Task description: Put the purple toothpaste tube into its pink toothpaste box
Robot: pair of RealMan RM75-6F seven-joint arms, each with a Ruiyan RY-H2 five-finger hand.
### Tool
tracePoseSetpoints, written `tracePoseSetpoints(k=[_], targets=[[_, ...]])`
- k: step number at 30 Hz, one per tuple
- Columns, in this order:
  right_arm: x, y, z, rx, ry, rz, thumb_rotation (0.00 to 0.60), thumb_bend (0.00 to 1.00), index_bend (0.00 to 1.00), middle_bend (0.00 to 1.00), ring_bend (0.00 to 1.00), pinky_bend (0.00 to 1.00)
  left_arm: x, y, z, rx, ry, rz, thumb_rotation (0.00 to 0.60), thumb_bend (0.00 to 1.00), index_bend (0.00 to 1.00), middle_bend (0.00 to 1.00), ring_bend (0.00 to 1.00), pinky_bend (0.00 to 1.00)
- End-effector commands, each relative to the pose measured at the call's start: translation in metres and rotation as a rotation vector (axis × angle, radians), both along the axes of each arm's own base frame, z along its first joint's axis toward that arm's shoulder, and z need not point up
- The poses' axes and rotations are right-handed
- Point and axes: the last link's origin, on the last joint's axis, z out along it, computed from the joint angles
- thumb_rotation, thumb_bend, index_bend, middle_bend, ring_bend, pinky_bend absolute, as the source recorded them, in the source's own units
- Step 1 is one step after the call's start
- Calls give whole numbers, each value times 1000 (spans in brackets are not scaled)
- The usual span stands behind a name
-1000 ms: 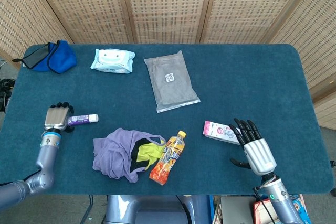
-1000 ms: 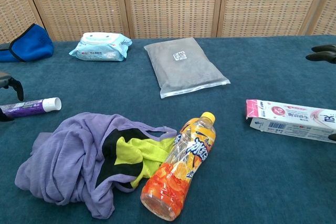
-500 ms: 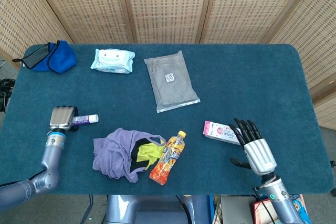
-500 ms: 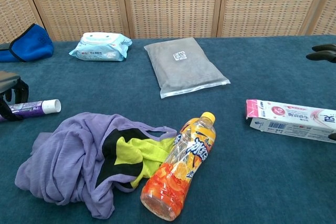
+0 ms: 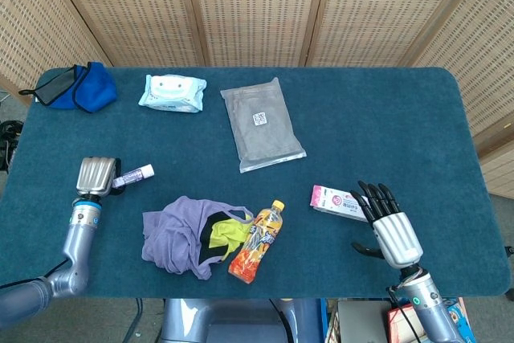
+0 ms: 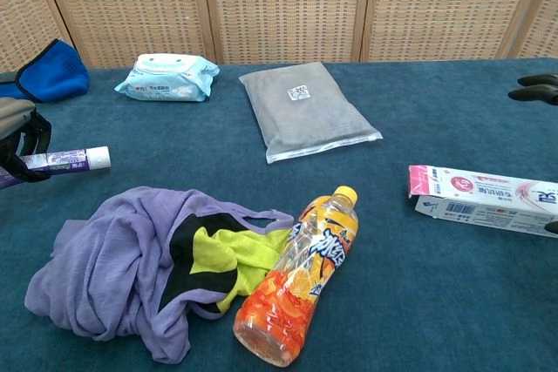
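The purple toothpaste tube [image 5: 133,175] with a white cap is lifted off the table at the left, held by my left hand [image 5: 95,176], whose fingers curl around its rear end. In the chest view the tube [image 6: 68,160] pokes out to the right of that hand [image 6: 19,139]. The pink and white toothpaste box [image 5: 337,202] lies flat at the right front of the table. My right hand [image 5: 384,218] hovers at the box's right end with fingers spread, holding nothing. In the chest view the box [image 6: 482,199] lies at the right edge.
A purple and yellow cloth heap [image 5: 192,234] and an orange drink bottle [image 5: 258,241] lie between tube and box. Farther back sit a grey packet [image 5: 262,124], a wipes pack [image 5: 172,92] and a blue pouch [image 5: 77,86]. Wicker screens stand behind the blue table [image 5: 377,118].
My left hand has closed on the tube and raised it, its capped end now higher and angled up. The right hand and box have stayed still.
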Motion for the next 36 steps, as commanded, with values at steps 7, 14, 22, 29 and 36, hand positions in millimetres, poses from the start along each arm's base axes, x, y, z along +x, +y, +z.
tracePoseSetpoints(k=[7,14,22,29,36], targets=[[0,-1,-1,4,2,1,600,67,28,0,0,0,15,0,25,25,37,-172,600,272,882,653,553,500],[1,-2,-1,8,-5,-3,600,67,28,0,0,0,31,-4,55,41,-6,-342,600,271,885,653,553,500],[8,-20,-3,68,-5,-36,600,66,28,0,0,0,35,-9,81,62,-45,-425,600,272,885,653,553,500],[26,-56,1,127,14,-108,600,67,28,0,0,0,41,-13,84,60,-59,-449,600,272,885,653,553,500],[39,-88,3,169,44,-172,600,67,28,0,0,0,42,-14,85,63,-64,-460,600,271,885,653,553,500]])
